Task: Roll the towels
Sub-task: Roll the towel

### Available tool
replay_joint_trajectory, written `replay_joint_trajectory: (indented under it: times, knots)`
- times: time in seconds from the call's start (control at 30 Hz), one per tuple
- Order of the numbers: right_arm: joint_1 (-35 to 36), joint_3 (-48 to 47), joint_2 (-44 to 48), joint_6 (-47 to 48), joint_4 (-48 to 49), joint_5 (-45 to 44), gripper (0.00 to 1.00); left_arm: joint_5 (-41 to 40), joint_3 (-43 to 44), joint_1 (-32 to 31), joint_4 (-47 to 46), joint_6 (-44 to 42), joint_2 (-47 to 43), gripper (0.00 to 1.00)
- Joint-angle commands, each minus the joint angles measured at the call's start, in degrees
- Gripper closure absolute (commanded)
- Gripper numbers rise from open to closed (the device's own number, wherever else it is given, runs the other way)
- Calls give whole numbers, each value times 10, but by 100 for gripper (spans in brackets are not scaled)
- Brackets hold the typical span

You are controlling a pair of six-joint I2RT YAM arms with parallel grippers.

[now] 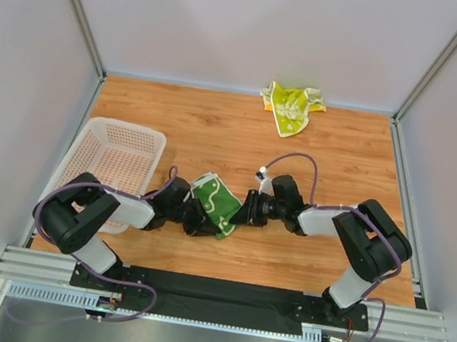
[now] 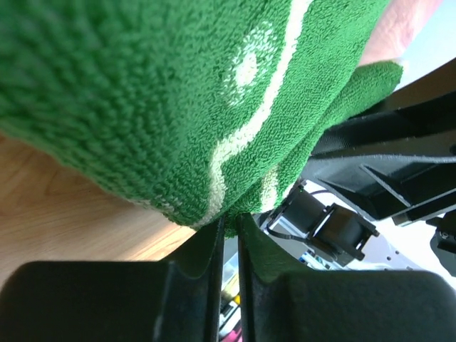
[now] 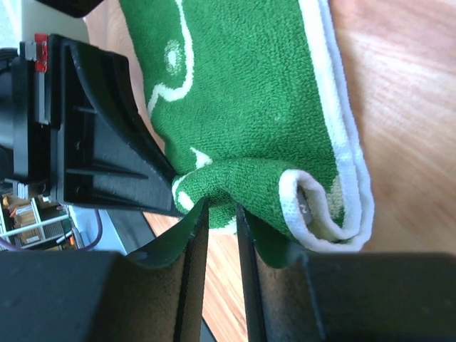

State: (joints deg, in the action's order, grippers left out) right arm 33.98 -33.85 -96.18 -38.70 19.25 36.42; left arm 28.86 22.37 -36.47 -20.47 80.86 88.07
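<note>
towel (image 1: 217, 203) in left claw (image 2: 229, 222), right claw (image 3: 221, 211)

I can read no writing, label, brand or number in any of my views. The white marks on the dark green terry towel (image 3: 249, 92) are only curved lines and a dot, not letters.

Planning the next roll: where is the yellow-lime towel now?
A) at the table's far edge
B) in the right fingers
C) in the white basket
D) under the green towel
A: the yellow-lime towel lies crumpled at the far edge of the table, well away from the white basket and the green towel.
</note>
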Motion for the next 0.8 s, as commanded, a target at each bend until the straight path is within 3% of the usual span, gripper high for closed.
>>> replay_joint_trajectory:
  times: [0.0,0.1,0.13,0.17,0.27,0.3,0.43,0.5,0.6,0.77]
  knots:
    - [-2,-20,-21,2,27,-43,76,-4,1,3,21,-13,-5,84]
    - [-1,-35,-41,3,0,-67,78,-4,12,3,45,-29,-9,79]
    - [-1,-36,-42,2,-10,-78,78,-5,14,3,53,-39,-14,74]
    - [-2,-38,-43,3,-16,-83,78,-10,17,3,59,-46,-20,60]
    - [-1,-46,-40,8,-45,-95,78,-48,36,3,131,-83,-59,41]
    - [-1,-49,-39,12,-52,-97,78,-63,46,3,196,-97,-73,39]
    - [-1,-62,-31,18,-91,-104,78,-192,118,-23,396,-183,-154,37]
    - [-1,-67,-30,18,-101,-104,78,-304,179,-69,493,-210,-173,37]
    - [0,-75,-28,19,-117,-100,78,-439,257,-156,555,-274,-183,39]
    - [3,-90,-26,19,-135,-94,78,-521,325,-237,541,-382,-125,46]
